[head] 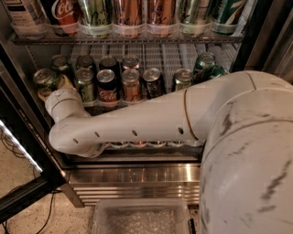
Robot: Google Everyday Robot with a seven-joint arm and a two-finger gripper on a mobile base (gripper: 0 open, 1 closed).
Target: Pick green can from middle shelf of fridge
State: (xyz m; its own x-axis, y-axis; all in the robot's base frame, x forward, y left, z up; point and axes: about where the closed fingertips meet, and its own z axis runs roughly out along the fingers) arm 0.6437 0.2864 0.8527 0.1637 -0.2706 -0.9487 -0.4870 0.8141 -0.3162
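The fridge (137,180) stands open. Its middle shelf (160,57) holds two rows of cans. A pale olive-green can (43,77) stands at the front left end. More greenish cans (84,78) stand beside it, then a black Coca-Cola can (108,84). My gripper (53,89) is at the left end of that shelf, right against the pale green can and mostly hidden behind my white wrist (64,104). My forearm (146,119) runs across the shelf front from the right.
The rack above holds tall bottles and cans, one a red Coca-Cola (64,13). A dark green 7UP can (214,71) lies at the right. Lower-rack cans (137,144) peek under my arm. A clear bin (142,219) sits below; the black door frame (23,137) is at left.
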